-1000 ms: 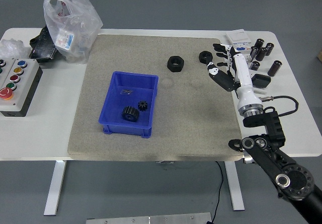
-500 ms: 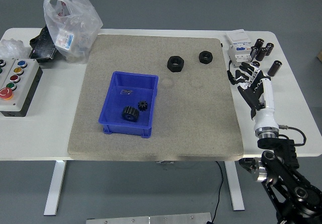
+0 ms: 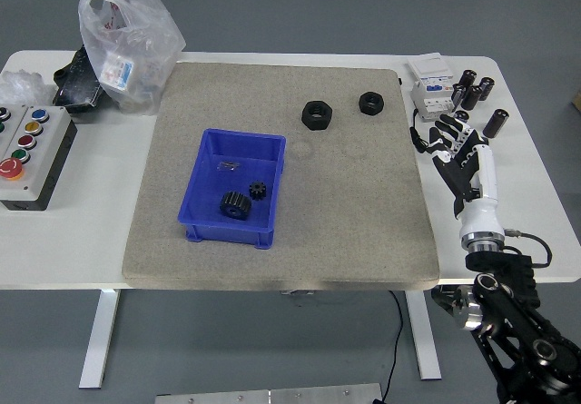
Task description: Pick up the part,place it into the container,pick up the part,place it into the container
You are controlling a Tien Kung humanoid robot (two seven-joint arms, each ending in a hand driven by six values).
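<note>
A blue container [image 3: 232, 189] sits on the grey mat [image 3: 345, 204] left of centre. Two black gears lie inside it, a larger one [image 3: 235, 205] and a smaller one [image 3: 257, 190], with a small metal piece [image 3: 228, 163] near its far wall. Two black nuts lie on the mat's far side, a larger one [image 3: 316, 113] and a smaller one [image 3: 370, 103]. My right hand [image 3: 449, 141] is open and empty, fingers spread, over the table just right of the mat. The left arm is out of view.
A control box with coloured buttons [image 3: 27, 150] stands at the left. A clear plastic bag [image 3: 127, 41] and a black object [image 3: 77, 82] lie at the back left. A white device [image 3: 431, 82] and several black cylinders [image 3: 477, 95] lie at the back right.
My right hand has drawn back from near the smaller nut, moving right and toward me off the mat. In the last half second it barely moved. The nuts and container stayed put.
</note>
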